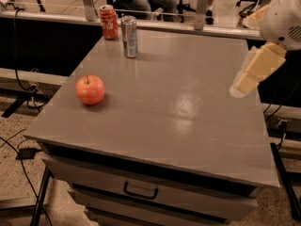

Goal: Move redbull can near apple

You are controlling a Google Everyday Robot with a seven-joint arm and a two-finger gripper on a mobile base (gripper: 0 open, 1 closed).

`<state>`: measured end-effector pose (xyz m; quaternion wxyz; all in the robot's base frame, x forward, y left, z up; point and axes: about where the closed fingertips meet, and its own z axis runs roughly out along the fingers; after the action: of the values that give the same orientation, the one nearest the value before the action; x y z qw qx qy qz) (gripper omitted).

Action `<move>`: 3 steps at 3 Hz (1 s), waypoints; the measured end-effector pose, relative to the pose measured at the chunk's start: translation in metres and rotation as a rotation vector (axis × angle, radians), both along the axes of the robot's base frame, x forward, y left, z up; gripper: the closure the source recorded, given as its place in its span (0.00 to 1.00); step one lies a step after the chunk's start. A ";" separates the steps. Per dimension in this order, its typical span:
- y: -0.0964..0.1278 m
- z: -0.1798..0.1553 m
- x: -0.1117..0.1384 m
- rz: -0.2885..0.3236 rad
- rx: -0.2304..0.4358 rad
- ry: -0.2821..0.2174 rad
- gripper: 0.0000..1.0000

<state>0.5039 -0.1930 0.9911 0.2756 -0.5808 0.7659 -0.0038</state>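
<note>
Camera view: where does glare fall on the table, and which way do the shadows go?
In the camera view, glare sits on the table right of centre; the apple and the redbull can cast short shadows to the right; the end effector, at the right edge, is brightly lit.
</note>
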 end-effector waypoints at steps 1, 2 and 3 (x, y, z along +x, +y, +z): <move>0.027 0.000 0.051 -0.044 0.177 -0.114 0.00; 0.046 0.006 0.089 -0.089 0.307 -0.209 0.00; 0.046 0.007 0.091 -0.089 0.312 -0.212 0.00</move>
<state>0.5948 -0.1468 0.9980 0.4410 -0.4930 0.7489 0.0413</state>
